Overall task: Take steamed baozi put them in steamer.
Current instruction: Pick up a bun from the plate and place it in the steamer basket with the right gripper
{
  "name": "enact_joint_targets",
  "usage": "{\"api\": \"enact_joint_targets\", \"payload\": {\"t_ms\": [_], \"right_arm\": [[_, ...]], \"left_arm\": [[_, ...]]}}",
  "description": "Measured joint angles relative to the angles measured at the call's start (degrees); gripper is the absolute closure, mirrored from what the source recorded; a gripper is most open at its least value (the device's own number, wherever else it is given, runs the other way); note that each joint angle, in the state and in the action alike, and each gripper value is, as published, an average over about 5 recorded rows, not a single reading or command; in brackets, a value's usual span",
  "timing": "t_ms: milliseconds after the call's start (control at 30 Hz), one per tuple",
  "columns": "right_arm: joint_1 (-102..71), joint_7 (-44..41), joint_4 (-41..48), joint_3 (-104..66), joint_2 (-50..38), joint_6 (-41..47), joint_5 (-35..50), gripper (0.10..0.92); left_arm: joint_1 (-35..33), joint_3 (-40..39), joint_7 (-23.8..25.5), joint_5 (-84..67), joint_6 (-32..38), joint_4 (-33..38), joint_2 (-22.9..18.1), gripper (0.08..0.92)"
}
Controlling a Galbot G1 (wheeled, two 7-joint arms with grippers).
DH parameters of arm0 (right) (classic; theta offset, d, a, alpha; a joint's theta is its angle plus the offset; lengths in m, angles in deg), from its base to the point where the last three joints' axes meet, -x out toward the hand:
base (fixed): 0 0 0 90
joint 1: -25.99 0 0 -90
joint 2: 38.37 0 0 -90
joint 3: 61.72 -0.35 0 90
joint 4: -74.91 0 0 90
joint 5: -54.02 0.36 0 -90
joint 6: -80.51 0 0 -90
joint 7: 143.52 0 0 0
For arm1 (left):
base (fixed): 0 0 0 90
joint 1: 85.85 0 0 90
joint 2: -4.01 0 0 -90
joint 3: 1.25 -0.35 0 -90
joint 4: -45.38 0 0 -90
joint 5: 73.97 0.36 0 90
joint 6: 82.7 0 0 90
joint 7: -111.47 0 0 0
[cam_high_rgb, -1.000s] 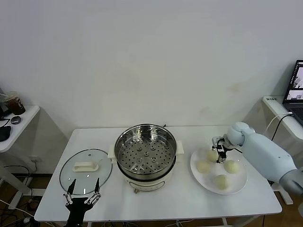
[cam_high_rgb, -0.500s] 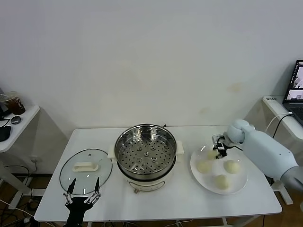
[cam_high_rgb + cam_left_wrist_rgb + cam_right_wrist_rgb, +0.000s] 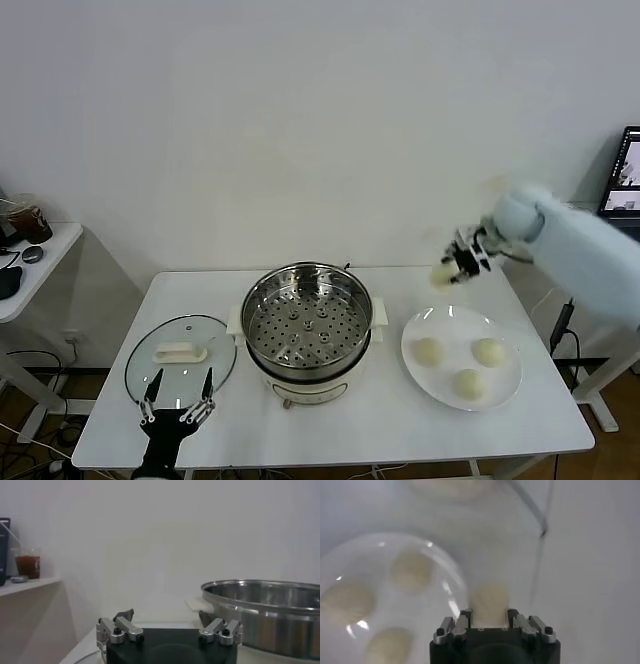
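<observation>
My right gripper (image 3: 458,264) is shut on one pale cream baozi (image 3: 444,273) and holds it in the air above the far edge of the white plate (image 3: 508,388). The right wrist view shows this baozi (image 3: 489,604) between the fingers. Three other baozi (image 3: 429,351) (image 3: 489,351) (image 3: 467,384) lie on the plate; they also show in the right wrist view (image 3: 410,570). The shiny steel steamer (image 3: 308,317) with its perforated tray stands at the table's middle, left of the plate, with no bun in it. My left gripper (image 3: 176,407) is open and idle at the table's front left.
A round glass lid (image 3: 180,362) with a white handle lies left of the steamer. The steamer's rim (image 3: 265,591) shows in the left wrist view. A side shelf at the far left holds a cup with a dark drink (image 3: 27,217). A laptop (image 3: 625,172) stands at the far right.
My right gripper has closed on the farthest baozi and lifted it up off the plate. The plate now holds three buns. The left arm has moved slightly.
</observation>
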Motion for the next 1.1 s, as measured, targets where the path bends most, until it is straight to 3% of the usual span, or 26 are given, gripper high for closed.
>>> {"api": "enact_joint_targets", "payload": {"t_ms": [433, 1100], "right_arm": [[6.6, 1.5, -0.2, 11.5, 16.3, -10.8, 4.9, 0.576], [1.5, 7.4, 9.6, 15.8, 28.1, -29.4, -11.3, 0.544]], "left_arm": [[-0.7, 2.1, 0.3, -0.6, -0.1, 2.0, -0.7, 0.177], [-0.7, 4.0, 0.5, -1.0, 0.0, 2.3, -1.4, 0.177]]}}
